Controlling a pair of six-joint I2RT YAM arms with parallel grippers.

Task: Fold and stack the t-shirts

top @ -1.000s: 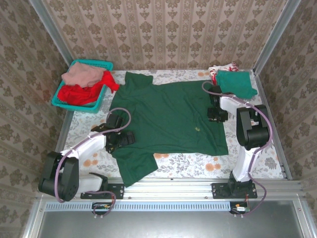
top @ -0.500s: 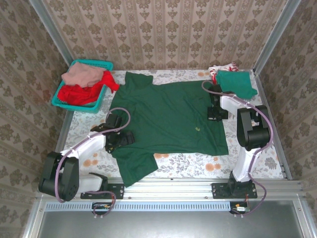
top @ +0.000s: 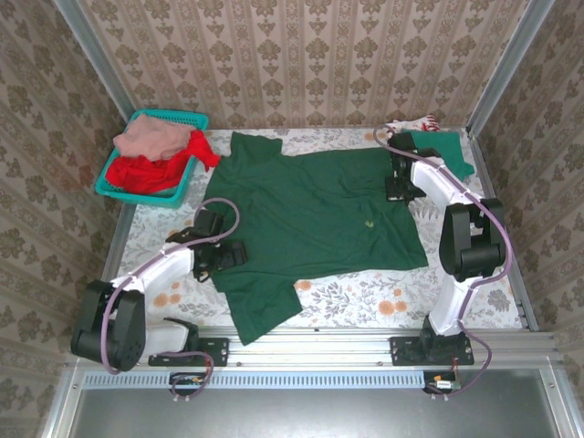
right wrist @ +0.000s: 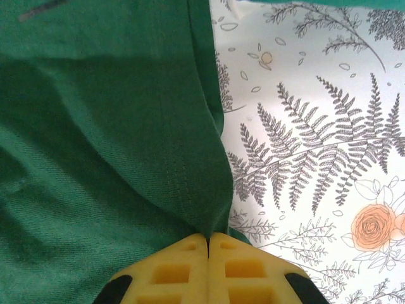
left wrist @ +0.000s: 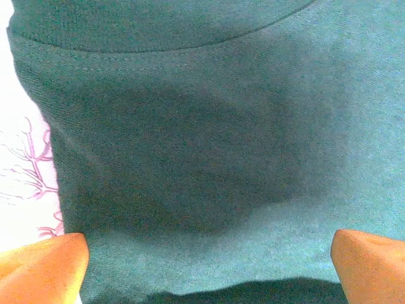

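The dark green t-shirt (top: 310,219) lies spread in the middle of the counter (top: 365,306). The right tool (right wrist: 208,244) is closed tight on its right edge. The left tool (left wrist: 205,269) stands wide open over its left edge, holding nothing. I judge that folding begins; next the left tool must grip cloth. How many layers the right tool pinches is hidden.

The top camera looks down from high above the near edge over the whole table (top: 365,297), while each wrist camera faces down at very close range onto the dark green t-shirt (top: 310,219), which all three views share.
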